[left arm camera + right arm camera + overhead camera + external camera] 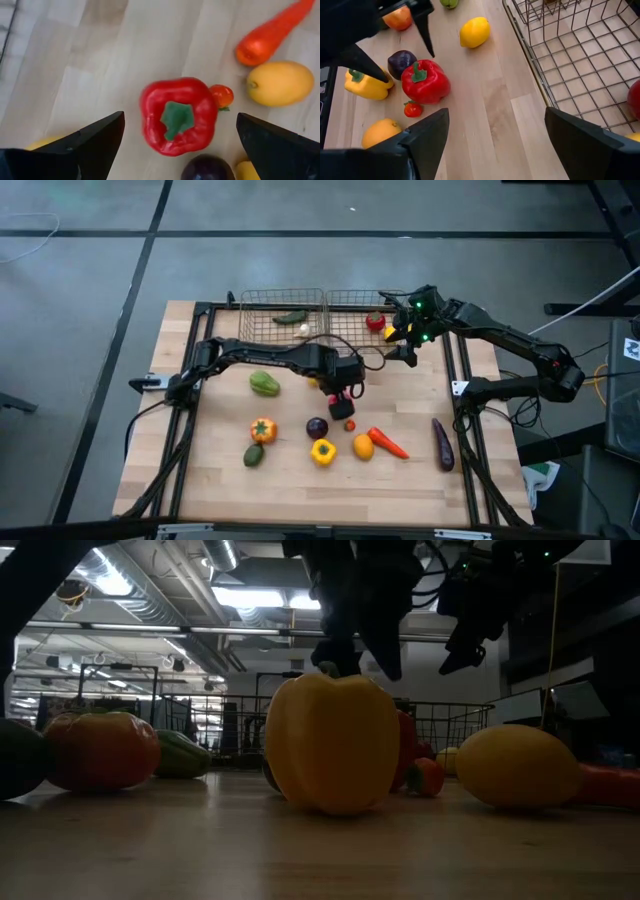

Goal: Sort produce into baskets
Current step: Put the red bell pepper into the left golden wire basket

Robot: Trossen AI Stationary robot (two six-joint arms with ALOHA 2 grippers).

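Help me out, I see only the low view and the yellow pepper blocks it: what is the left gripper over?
Observer: The left gripper hangs open above the red pepper, one finger on either side of it.
Operator: Anything crowding that pepper?
Observer: A small tomato sits right against its side.
Operator: Where is the right gripper?
Observer: The right gripper is open and empty, over bare table just beside the right basket.
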